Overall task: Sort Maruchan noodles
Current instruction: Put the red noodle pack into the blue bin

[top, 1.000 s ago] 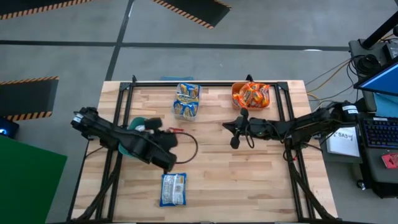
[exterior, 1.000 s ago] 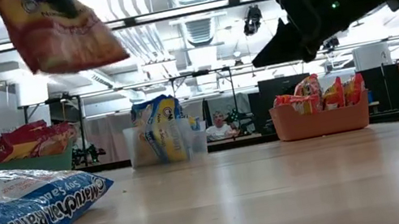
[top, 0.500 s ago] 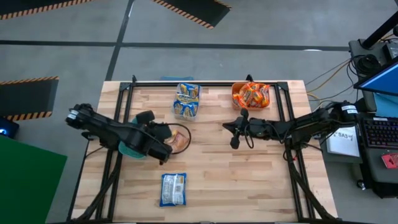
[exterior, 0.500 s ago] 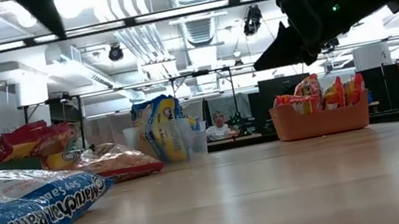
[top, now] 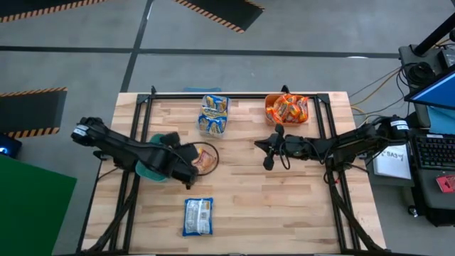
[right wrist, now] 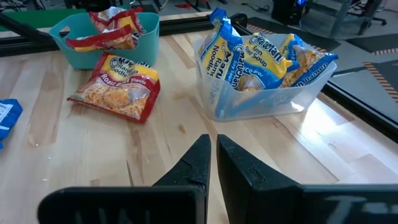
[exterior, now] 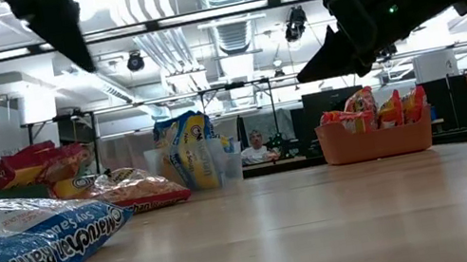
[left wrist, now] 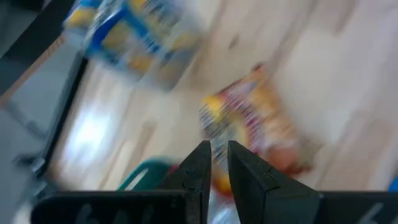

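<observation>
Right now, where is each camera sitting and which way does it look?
High view: above, looking straight down on table, both arms.
Low view: tabletop height, looking across at clear bin; arms overhead.
Left wrist: over red-and-white packet; left pincer closed.
Right wrist: faces teal bin; right pincer closed.
All share the red-and-white packet.

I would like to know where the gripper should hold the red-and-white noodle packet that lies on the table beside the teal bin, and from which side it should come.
The red-and-white packet lies flat on the wood, next to the teal bin. It is thin and soft, so coming from above and pinching the crimped end farthest from the bin is probably best; the bin wall crowds the other end. The left gripper is nearest to it.
</observation>
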`<control>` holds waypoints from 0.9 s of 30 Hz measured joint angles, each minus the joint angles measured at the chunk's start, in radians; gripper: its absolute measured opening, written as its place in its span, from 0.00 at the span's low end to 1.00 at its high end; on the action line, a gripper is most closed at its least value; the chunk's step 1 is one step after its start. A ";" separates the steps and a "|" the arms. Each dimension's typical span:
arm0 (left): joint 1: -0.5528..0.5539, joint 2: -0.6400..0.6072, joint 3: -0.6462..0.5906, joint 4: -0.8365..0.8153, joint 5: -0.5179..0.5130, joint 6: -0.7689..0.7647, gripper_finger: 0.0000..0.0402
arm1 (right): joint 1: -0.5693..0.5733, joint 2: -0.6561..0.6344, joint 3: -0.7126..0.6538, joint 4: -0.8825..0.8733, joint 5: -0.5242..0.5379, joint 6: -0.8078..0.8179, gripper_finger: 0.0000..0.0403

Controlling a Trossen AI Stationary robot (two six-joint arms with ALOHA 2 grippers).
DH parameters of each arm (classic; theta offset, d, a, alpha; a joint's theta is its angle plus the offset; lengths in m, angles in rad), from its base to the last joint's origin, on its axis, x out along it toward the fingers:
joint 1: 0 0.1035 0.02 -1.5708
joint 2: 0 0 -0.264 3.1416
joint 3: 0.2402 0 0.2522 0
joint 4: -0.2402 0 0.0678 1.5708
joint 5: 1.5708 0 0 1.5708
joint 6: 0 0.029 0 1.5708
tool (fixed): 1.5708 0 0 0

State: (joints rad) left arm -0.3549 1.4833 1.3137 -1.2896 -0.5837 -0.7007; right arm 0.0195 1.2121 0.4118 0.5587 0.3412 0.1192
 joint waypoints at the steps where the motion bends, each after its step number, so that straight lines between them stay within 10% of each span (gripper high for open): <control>1: 0.002 0.000 -0.022 0.066 -0.001 0.028 0.09 | 0.000 0.000 0.000 0.000 0.000 0.000 0.04; 10: 0.036 0.047 -0.251 0.531 -0.008 0.140 0.09 | 0.000 0.000 0.000 0.000 0.000 0.004 0.04; 27: 0.052 0.286 -0.217 0.688 0.006 0.158 0.09 | 0.000 0.000 0.005 0.001 0.000 0.004 0.04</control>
State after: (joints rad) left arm -0.3027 1.7690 1.0965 -0.6015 -0.5781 -0.5424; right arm 0.0194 1.2121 0.4168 0.5594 0.3410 0.1236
